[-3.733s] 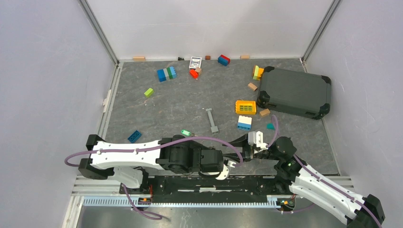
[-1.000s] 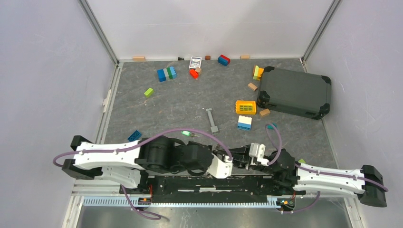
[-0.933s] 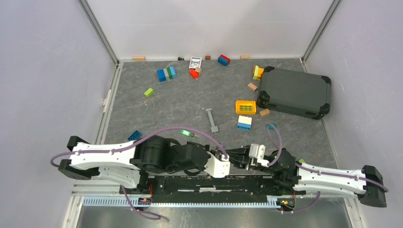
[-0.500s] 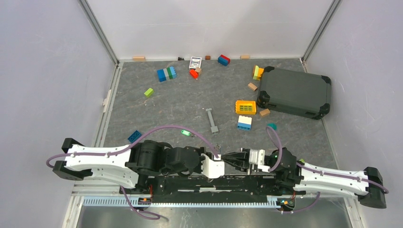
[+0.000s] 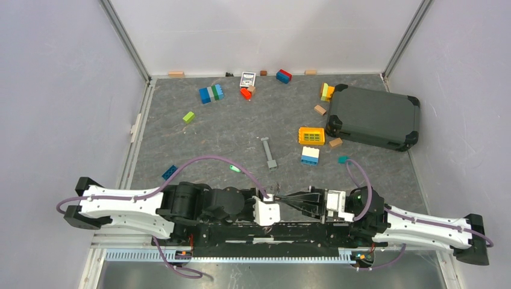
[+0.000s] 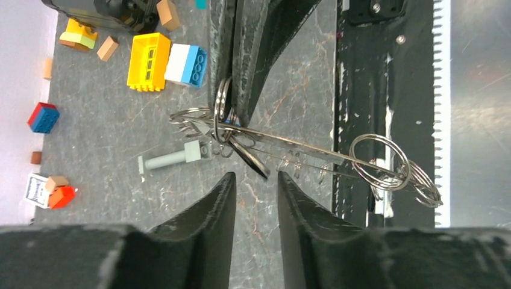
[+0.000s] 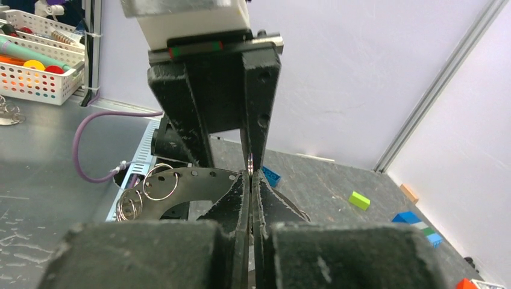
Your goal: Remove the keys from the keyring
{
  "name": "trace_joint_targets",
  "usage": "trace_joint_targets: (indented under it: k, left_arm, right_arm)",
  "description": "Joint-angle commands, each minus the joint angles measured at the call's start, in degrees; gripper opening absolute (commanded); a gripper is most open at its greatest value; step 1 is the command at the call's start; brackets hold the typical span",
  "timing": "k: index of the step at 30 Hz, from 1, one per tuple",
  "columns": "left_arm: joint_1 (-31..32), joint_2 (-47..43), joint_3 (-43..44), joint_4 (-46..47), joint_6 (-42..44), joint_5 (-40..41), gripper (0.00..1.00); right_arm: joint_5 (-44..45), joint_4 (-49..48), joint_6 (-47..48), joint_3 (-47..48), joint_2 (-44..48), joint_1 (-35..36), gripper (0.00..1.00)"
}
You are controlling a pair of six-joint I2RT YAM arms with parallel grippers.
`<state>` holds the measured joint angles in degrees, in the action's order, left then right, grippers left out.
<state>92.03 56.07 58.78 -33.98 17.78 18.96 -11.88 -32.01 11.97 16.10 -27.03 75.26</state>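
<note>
- Your right gripper [image 6: 238, 114] has its jaws pressed together on the keyring [image 6: 220, 102]. It holds the ring in the air at the near edge of the table [image 6: 96, 156], beside the black base rail [image 6: 361, 90].
- Your left gripper [image 6: 256, 179] has its 2 fingers apart with nothing between them. Its tips sit just short of the bundle and face the right gripper nose to nose.
- The relation to watch: the keys [image 6: 248, 155] hang off the ring on the side toward the left jaws. 1 dark blade points almost into their gap. The left arm is the free one, and the near one for a pull.
- The bundle's long axis runs crosswise. A thin metal strip [image 6: 301, 146] leads from the pinch out to a cluster of spare rings [image 6: 388, 165] over the rail. That axis lies along the line the left jaws close on, so I judge the hanging blade the better target than the strip.
- The left wrist view separates ring, blade and strip, but you cannot count the keys from it.
- The right wrist view adds the left fingers' gap seen head-on. It also shows the strip is perforated, curving away to one side of the pinch.
- The top view shows only the 2 grippers meeting; the metalwork there is too small to read. It does show what looks like a green-headed key [image 5: 235, 168] lying alone on the table, well apart from the ring.
</note>
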Motion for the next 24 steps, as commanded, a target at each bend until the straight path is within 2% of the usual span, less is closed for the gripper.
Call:
trace_joint_targets:
  k: [1, 8, 17, 20, 24]
  left_arm:
    - [0.43, -2.63, -1.82, 6.60, -2.38, -2.81, 0.43]
    - [0.35, -11.44, -4.84, 12.33, -2.49, -8.80, 0.46]
    - [0.40, -28.41, -16.68, 31.67, 0.35, -20.48, 0.55]
    - [0.42, -27.82, -16.33, 32.08, 1.75, -22.23, 0.56]
    - [0.37, -22.72, -13.63, 30.88, 4.29, -23.38, 0.56]
  right_arm:
    - [-3.47, -1.38, 2.62, 4.22, 1.34, -0.03, 0.00]
    - [-10.28, 4.97, 7.51, 6.53, 3.33, -0.03, 0.00]
    - [-17.69, 15.13, 20.88, 10.66, 3.72, -0.03, 0.00]
    - [-17.88, 18.76, 25.76, 12.97, 3.11, -0.03, 0.00]
    - [-17.39, 22.32, 29.73, 15.99, 1.73, -0.04, 0.00]
